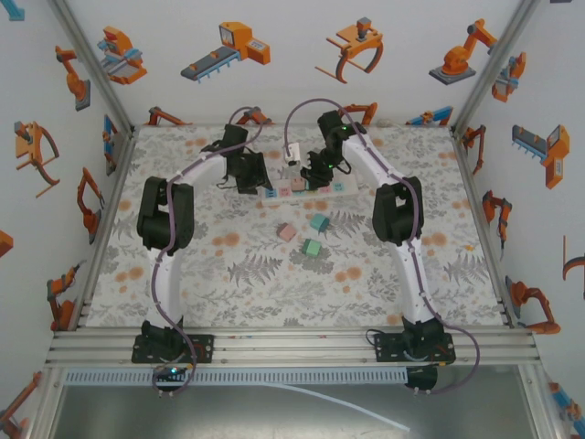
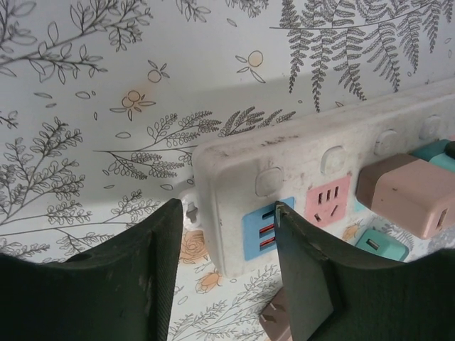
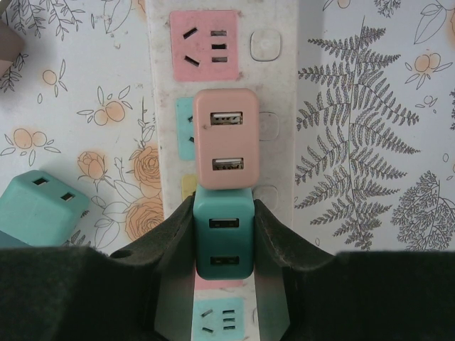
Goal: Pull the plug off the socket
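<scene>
Got right hand (image 3: pixel 224 206) clamped on teal plug (image 3: pixel 224 245), plugged into socket (image 3: pixel 163 106) right next to pink plug (image 3: pixel 227 138) along socket's long axis. Got left hand (image 2: pixel 227 209) part open, straddling socket's end. Guessing pull straight off socket face

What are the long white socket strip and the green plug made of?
The socket strip looks like hard plastic: smooth, matte white, with grey scuffs. The green plug is probably plastic too: smooth, rounded moulded corners, slight sheen.

right wrist | socket (image 3: pixel 281 92): runs off top and bottom edges | teal plug (image 3: pixel 224 238): both flanks hidden behind fingers (image 3: pixel 173 245)
</scene>
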